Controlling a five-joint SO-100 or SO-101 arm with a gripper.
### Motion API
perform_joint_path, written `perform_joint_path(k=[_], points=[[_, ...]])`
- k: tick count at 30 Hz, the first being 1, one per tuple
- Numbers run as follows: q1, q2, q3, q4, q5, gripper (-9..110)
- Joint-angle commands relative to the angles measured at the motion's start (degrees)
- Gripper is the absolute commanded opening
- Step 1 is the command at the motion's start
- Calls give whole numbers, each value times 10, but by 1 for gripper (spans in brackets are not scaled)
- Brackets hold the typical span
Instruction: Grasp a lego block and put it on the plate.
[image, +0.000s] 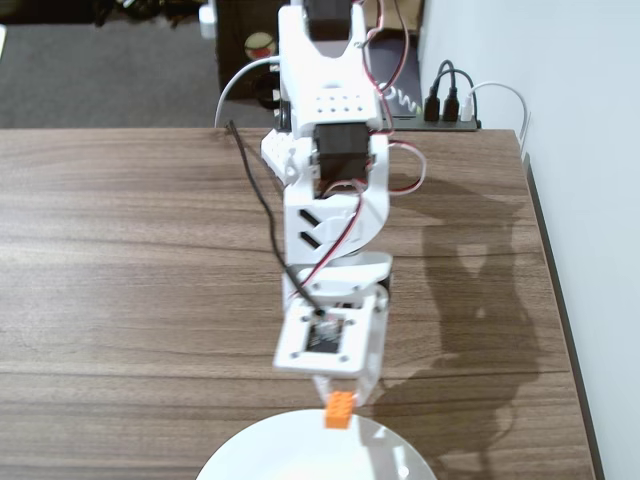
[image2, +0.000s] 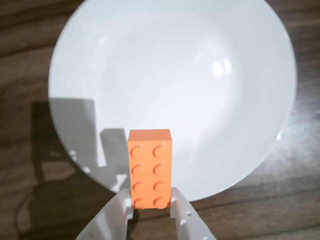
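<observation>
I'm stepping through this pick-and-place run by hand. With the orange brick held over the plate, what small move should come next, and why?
Probably lower the gripper a little, then open it. In the wrist view the lego block is clamped between the fingers, its far end already over the plate. In the fixed view the block hangs at the plate's rim, so easing slightly forward first seems safer.

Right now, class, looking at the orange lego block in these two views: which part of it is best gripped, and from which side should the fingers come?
Grip the lego block across its two long smooth side walls, near one short end, as the gripper does now over the plate. Come in along its length from that end. The flat parallel sides suit the jaws; the studded top would seat them poorly.
</observation>
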Motion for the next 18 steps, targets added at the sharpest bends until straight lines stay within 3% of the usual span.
perform_joint_path(k=[1, 18], points=[[8, -16, -58, 19, 24, 7], [26, -140, -138, 61, 51, 7]])
